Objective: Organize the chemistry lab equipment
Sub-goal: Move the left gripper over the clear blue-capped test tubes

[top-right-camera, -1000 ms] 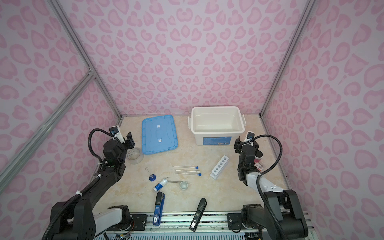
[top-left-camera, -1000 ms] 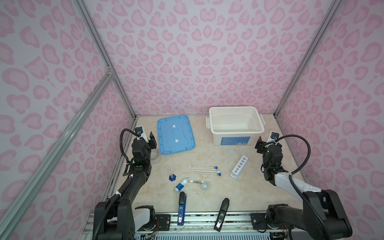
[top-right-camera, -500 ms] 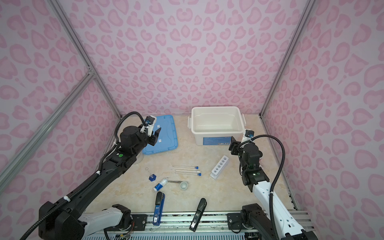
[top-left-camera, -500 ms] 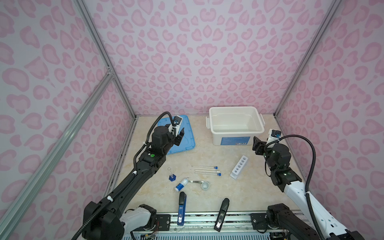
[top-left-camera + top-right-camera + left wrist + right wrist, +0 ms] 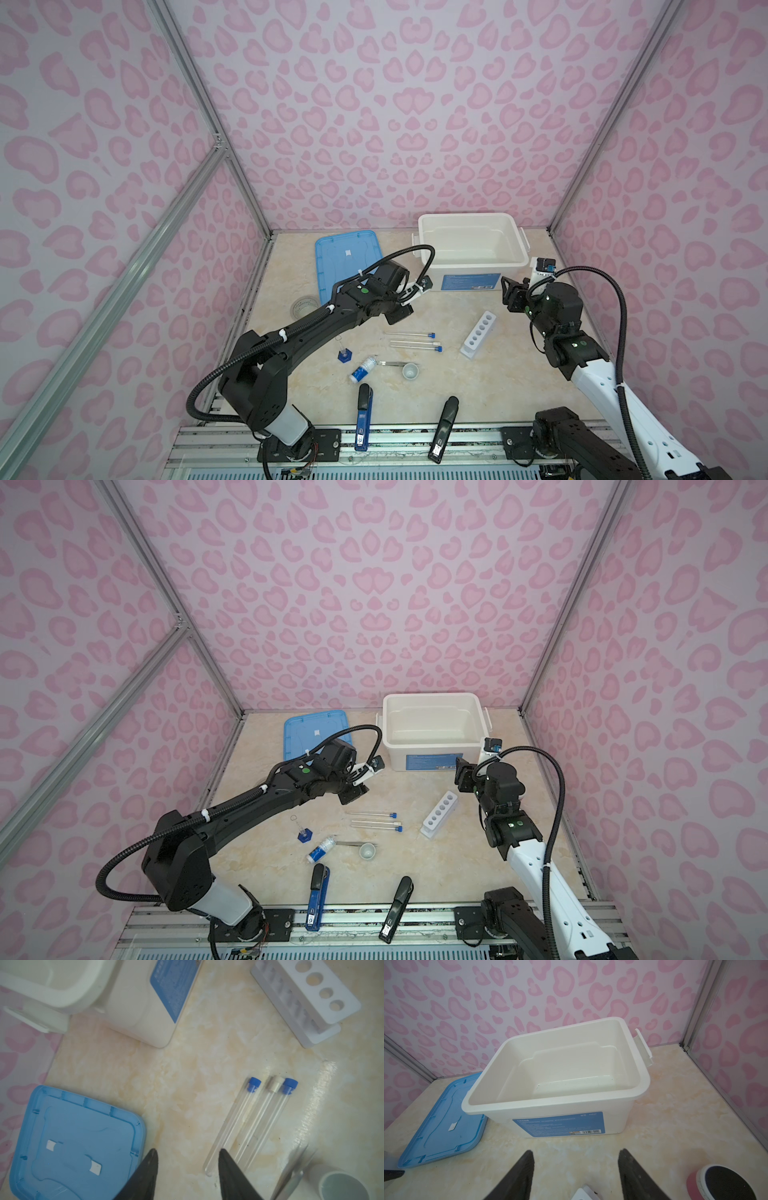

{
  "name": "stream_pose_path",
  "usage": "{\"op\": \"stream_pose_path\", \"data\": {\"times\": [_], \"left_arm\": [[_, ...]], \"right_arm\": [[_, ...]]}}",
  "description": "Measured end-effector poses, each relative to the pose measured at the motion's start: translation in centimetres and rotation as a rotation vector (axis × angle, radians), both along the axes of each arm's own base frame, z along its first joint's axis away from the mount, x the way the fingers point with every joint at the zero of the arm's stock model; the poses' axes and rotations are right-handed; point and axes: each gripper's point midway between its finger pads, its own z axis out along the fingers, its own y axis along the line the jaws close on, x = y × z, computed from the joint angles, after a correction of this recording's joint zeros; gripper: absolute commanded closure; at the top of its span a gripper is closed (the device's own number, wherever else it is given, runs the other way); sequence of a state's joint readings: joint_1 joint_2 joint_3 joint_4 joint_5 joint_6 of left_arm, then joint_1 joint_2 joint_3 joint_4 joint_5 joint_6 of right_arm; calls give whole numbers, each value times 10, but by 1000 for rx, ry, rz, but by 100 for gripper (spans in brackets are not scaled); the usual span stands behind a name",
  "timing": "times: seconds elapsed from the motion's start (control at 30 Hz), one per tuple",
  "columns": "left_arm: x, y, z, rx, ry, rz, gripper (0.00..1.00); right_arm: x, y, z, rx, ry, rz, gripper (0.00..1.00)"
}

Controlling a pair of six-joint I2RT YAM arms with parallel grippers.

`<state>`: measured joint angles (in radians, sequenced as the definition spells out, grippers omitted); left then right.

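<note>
One blue bin label [image 5: 558,1124], seemingly illegible

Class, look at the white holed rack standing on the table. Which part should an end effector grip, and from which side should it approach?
Grip the white rack across its narrow width near mid-length, coming down from above. It stands holes-up, long and slim, so its two long sides likely give flat, parallel faces within the jaws' span.
</note>
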<state>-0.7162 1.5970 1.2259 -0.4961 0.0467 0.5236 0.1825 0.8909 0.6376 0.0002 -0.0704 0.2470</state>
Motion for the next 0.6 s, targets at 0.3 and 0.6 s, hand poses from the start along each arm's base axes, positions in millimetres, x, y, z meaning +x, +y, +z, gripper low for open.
{"op": "stream_pose_path", "data": {"times": [0.3,0.6], "left_arm": [[-21,-10,-43,103,122,-73,53],[-16,-20,-63,137,153,-96,55]], "right_arm": [[-1,6,-8,-1,27,34,41],[-6,6,-19,8,46,34,43]]}}
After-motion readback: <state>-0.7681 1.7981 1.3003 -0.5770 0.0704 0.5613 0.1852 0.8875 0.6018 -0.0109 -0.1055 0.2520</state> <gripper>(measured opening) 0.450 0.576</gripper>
